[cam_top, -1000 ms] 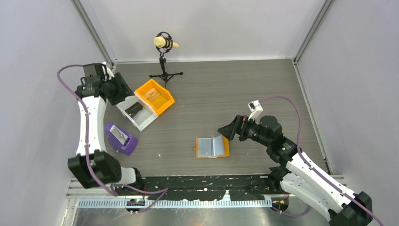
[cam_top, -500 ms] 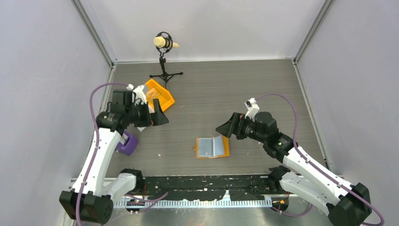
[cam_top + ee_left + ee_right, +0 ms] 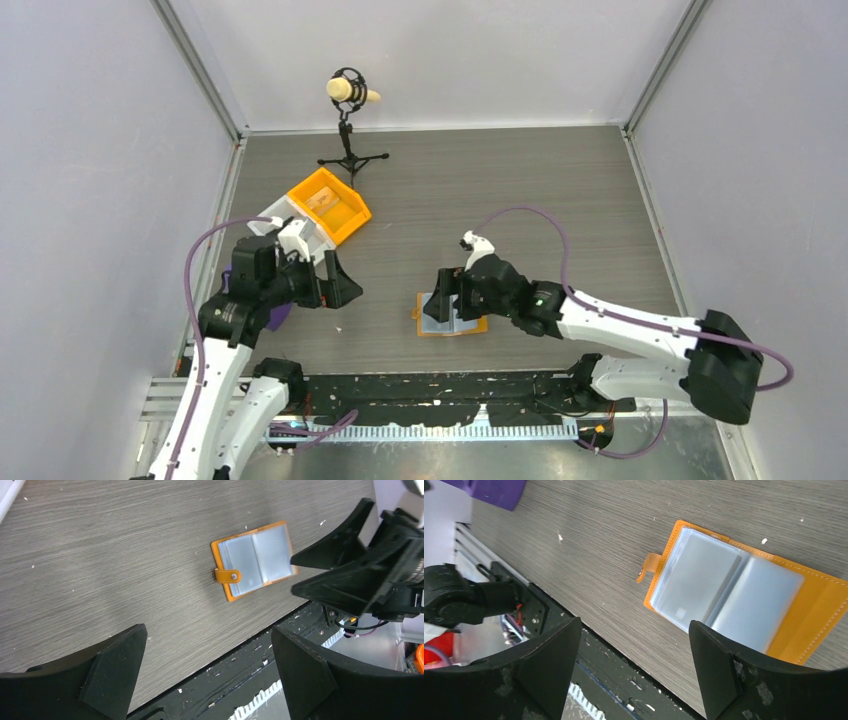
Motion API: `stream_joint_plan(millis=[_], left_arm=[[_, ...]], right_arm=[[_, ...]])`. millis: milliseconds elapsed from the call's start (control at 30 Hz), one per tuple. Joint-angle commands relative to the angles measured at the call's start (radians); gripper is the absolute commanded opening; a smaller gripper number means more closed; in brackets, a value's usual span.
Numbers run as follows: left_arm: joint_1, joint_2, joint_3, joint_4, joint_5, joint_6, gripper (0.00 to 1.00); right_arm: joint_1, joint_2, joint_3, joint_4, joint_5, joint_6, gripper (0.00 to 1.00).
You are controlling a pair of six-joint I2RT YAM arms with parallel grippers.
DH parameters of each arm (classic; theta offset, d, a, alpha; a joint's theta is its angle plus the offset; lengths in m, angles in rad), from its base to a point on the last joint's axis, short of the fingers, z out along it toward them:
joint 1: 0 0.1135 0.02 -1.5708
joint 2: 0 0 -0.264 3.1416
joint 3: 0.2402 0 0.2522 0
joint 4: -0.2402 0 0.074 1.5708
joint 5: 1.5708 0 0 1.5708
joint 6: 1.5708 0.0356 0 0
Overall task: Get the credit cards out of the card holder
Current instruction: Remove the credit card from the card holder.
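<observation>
Card holder (image 3: 734,590) lies open on the table (image 3: 560,200), pockets up.
We hang our right gripper (image 3: 636,647) just over it, jaws apart and empty, ready to pinch out credit cards; our left gripper (image 3: 207,652) hangs off to the side, apart too.

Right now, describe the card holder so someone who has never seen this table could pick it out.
On the grey wood-grain table, look near the front edge, under the right gripper. The flat orange-tan bifold card holder lies open there, showing pale blue-grey pockets; unlike the orange plastic bin, it is thin with a snap tab.
</observation>
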Motion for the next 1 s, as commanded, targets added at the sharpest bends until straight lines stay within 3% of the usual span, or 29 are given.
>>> stream_joint_plan(millis=[0, 267, 700, 967], left_arm=[[-0.017, -0.056, -0.013, 0.05, -0.042, -0.022, 1.0], [-0.027, -0.06, -0.013, 0.047, -0.06, -0.023, 1.0], [-0.028, -0.071, -0.008, 0.028, -0.125, -0.024, 1.0], [-0.028, -0.076, -0.009, 0.029, -0.13, -0.026, 0.99]], right_arm=[[0.04, 0.101, 0.075, 0.022, 0.112, 0.036, 0.86], [0.058, 0.252, 0.101, 0.06, 0.164, 0.055, 0.86], [0.059, 0.361, 0.13, 0.045, 0.209, 0.032, 0.85], [0.065, 0.377, 0.115, 0.082, 0.255, 0.044, 0.75]])
